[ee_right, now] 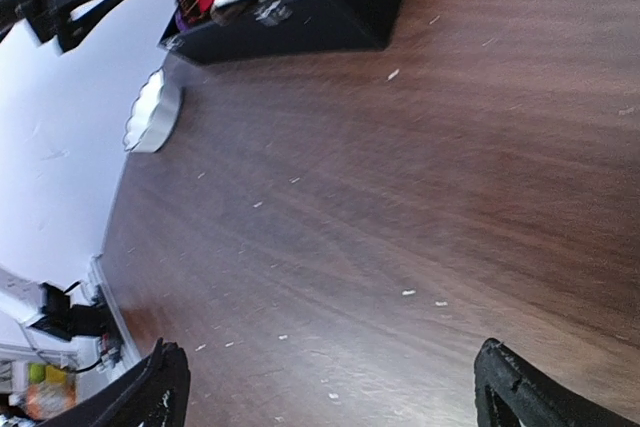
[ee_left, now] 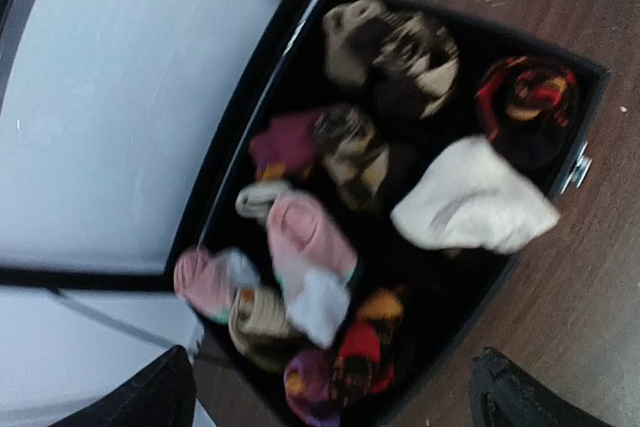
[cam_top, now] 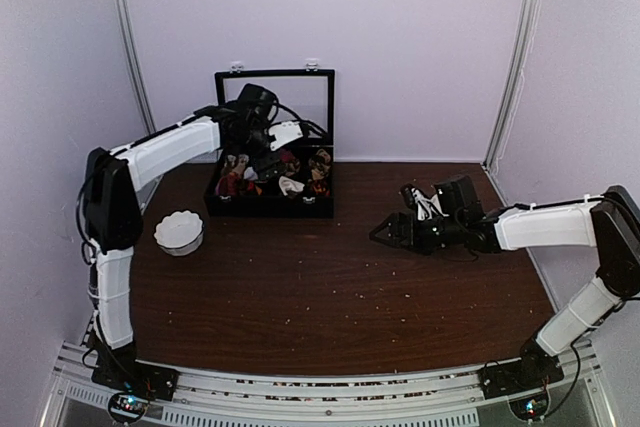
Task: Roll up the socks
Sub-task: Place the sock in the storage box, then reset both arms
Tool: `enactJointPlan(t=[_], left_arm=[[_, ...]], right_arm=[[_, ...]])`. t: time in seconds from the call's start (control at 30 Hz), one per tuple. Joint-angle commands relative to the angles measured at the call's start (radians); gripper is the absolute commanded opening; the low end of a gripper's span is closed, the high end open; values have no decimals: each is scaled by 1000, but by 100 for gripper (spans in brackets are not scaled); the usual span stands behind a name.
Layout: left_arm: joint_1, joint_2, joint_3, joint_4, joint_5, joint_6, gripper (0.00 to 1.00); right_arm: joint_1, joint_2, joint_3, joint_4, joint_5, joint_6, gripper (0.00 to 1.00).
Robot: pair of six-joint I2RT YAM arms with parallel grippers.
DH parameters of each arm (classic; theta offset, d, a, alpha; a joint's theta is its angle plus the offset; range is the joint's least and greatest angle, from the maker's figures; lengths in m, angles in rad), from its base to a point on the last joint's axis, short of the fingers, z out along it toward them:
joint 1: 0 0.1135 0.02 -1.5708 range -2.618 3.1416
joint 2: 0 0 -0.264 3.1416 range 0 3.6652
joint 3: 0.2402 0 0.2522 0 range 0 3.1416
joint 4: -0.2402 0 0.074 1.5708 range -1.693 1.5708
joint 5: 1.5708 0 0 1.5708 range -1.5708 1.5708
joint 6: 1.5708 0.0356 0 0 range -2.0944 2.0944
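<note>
Overhanging, partly hiding the socks (ee_left: 400,57): left arm (cam_top: 170,147).

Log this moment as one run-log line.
left end effector: open, above box | right end effector: open, holding nothing, over table | argyle socks: bundled inside box

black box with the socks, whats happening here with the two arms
The left gripper hovers open over the black box, holding nothing. The box is packed with rolled bundles, among them tan argyle socks and a red and orange pair. The right gripper hangs open and empty above the wooden table, apart from the box. Every sock in view sits in the box.
</note>
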Motion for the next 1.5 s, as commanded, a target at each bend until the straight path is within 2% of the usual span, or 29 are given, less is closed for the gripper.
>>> enactJointPlan(t=[0.0, 0.1, 0.23, 0.4, 0.5, 0.6, 0.77, 0.9, 0.97, 1.03, 1.17, 1.27, 1.37, 1.43, 1.47], left_arm=[[196, -312, -221, 180, 52, -339, 98], [323, -434, -351, 161, 86, -413, 98], [536, -604, -554, 165, 277, -425, 98], [665, -834, -981, 485, 290, -419, 98], [672, -898, -1209, 690, 260, -412, 98], [672, -881, -1330, 801, 294, -443, 98], [672, -784, -1411, 1051, 335, -549, 98], [671, -719, -1419, 1156, 338, -571, 98], [671, -699, -1425, 1201, 315, -578, 98], [670, -687, -1440, 1260, 357, -577, 98], [664, -675, -1461, 1307, 376, -564, 98], [664, -689, -1503, 1360, 310, -588, 98], [644, -706, -1586, 1481, 231, -590, 98], [629, -665, -1661, 1669, 191, -598, 98], [629, -680, -1671, 1686, 189, -599, 98]], right_arm=[[-8, -180, -51, 6, 272, -93, 100], [-14, -297, -88, -31, 413, -153, 100], [-20, -465, -159, -45, 611, -207, 100], [-21, -633, -246, -118, 1050, -308, 100], [-22, -692, -345, -50, 1160, -429, 100], [-23, -762, -397, -32, 1313, -398, 100], [-27, -868, -551, 206, 1281, -536, 100], [-30, -852, -617, 369, 1277, -615, 100], [-37, -802, -636, 466, 1275, -675, 100], [-56, -720, -645, 572, 1272, -695, 100], [-108, -529, -628, 737, 1135, -719, 100], [-152, -385, -601, 853, 1072, -718, 100], [-207, -315, -570, 918, 971, -735, 100], [-264, -303, -572, 928, 885, -716, 100], [-297, -296, -579, 948, 855, -691, 100]])
